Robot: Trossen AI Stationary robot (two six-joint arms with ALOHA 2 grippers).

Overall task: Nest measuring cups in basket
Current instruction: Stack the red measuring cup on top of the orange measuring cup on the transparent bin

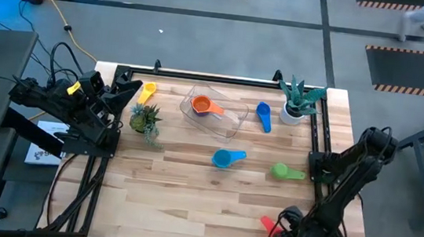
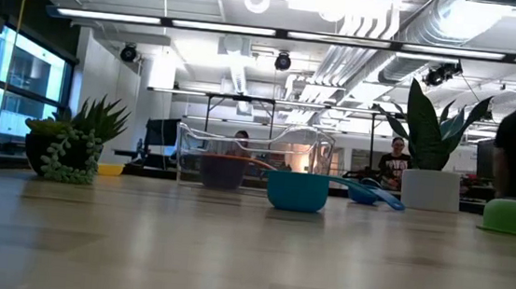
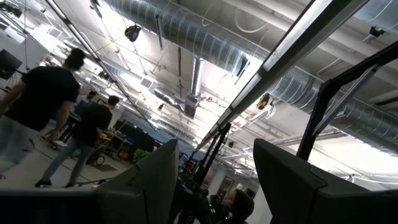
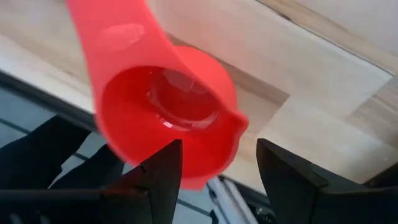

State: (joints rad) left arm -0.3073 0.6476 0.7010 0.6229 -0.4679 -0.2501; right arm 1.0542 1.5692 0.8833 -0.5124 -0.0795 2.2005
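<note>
— Red cup [image 4: 168,109] is filling the right wrist view, sitting just ahead of the right tool [image 4: 217,165], whose fingers are standing apart with nothing between them.

— So it is gripping nothing?

— Nothing. From above, the cup [image 1: 271,227] is lying at the near right corner of the desk [image 1: 187,203], and part of it seems to be hanging over the edge.

— That is worrying me. A nudge from a finger could be tipping it off the desk.

— Agreed. The round bowl is also looking wider than the gap between the fingers, so a closing pinch might be squeezing it outward instead of catching it.

— Where is it meant to be going?

— Into the clear basket [image 1: 217,111] at the far middle of the desk, well apart from here, where an orange cup [image 1: 201,105] is already lying.

— And the other cups?

— Yellow cup [image 1: 147,90], blue cup [image 1: 263,116], light blue cup [image 1: 225,158] and green cup [image 1: 283,171] are all lying outside the basket.

— And the left tool [image 3: 214,177]?

— Waiting released at the far left, pointing up at the ceiling.
</note>
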